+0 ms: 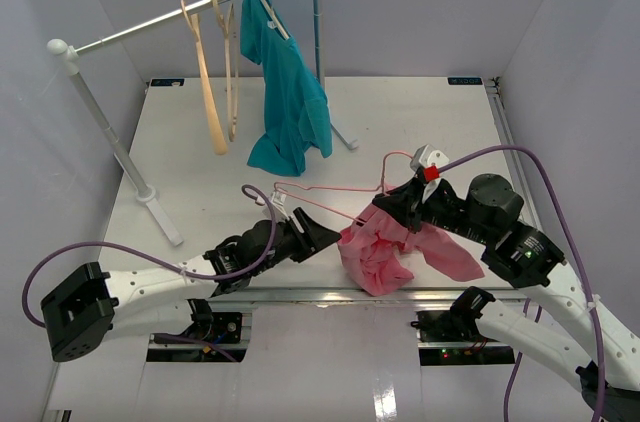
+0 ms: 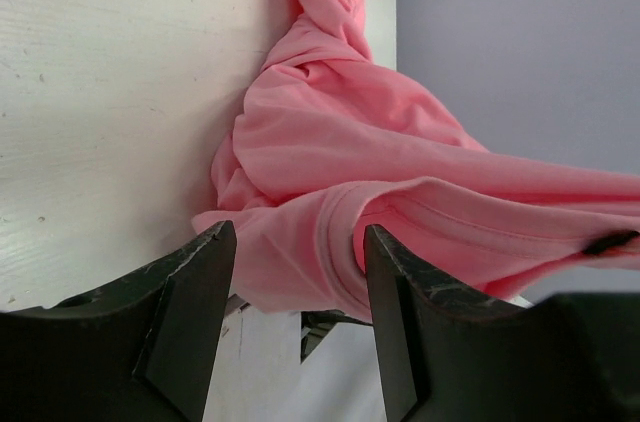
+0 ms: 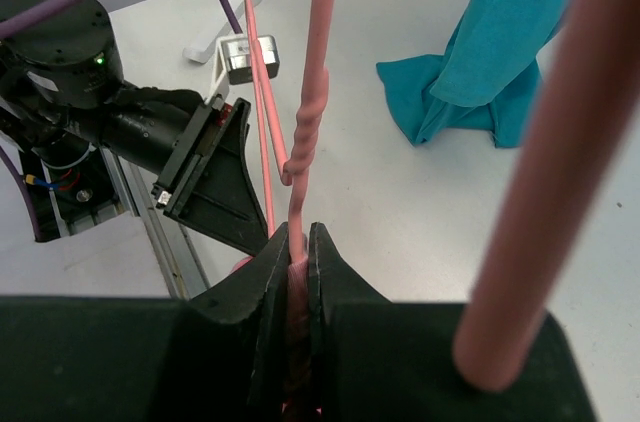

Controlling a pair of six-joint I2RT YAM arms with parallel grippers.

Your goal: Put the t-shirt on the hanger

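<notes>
Right wrist view showed the right gripper [image 3: 298, 242] pinched shut on the hanger [image 3: 307, 132] just below its twisted neck, at lower centre of the frame. In the top view the t-shirt [image 1: 385, 254] hung in a bunch at lower centre, under that gripper and over the table's [image 1: 420, 122] near edge. Most of the thin frame ran bare toward the left. The left gripper [image 2: 300, 242] stood with its jaws apart, a folded hem lying between or just ahead of them, not clamped. I judged the task roughly midway: the hanger was lifted and the garment met it at one end. Spreading it across both shoulders remained. Whether the frame had entered the neck could not be told.
</notes>
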